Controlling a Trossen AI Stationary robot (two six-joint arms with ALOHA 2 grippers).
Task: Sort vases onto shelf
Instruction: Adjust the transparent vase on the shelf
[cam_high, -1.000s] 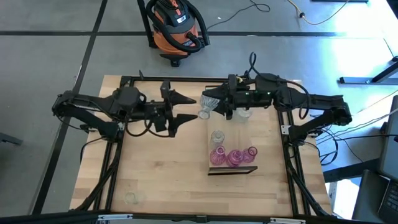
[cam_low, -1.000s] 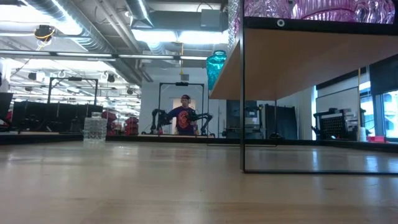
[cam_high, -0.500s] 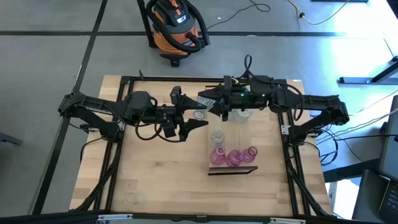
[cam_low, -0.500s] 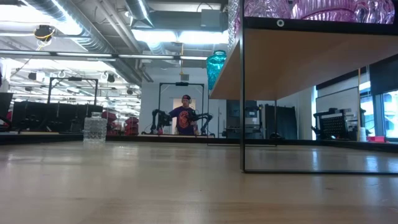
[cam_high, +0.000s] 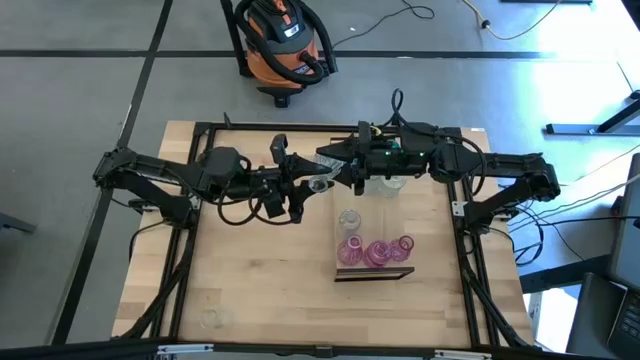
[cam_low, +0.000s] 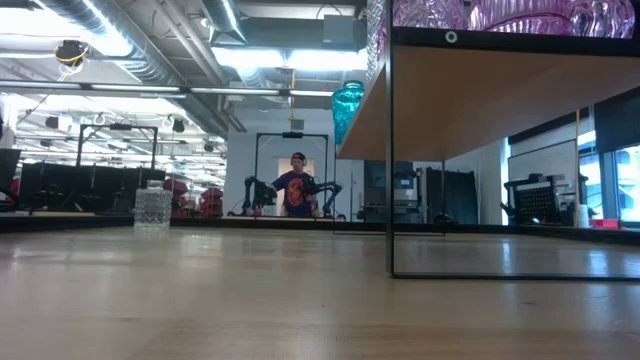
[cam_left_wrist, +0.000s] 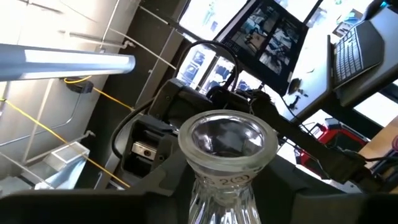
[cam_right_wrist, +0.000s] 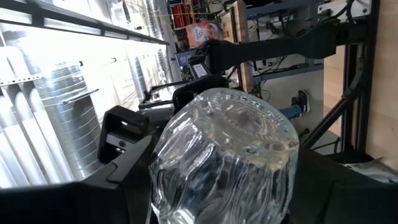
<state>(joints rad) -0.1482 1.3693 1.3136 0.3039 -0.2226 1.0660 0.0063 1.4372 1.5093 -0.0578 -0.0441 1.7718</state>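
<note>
I had both arms meeting above the far end of the shelf (cam_high: 372, 268), with a clear vase (cam_high: 320, 184) held sideways between them. The right gripper (cam_high: 338, 166) clasped its ribbed body (cam_right_wrist: 227, 163), while the left gripper (cam_high: 303, 187) had its fingers around the neck (cam_left_wrist: 225, 194), mouth facing that wrist. Three pink vases (cam_high: 376, 251) and other clear ones (cam_high: 349, 219) stood on the shelf below.

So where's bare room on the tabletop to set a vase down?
The tabletop is bare left of the shelf, up to the lone clear vase near its front-left corner. It is crowded at the back, where the left gripper and right gripper meet over a clear vase.
</note>
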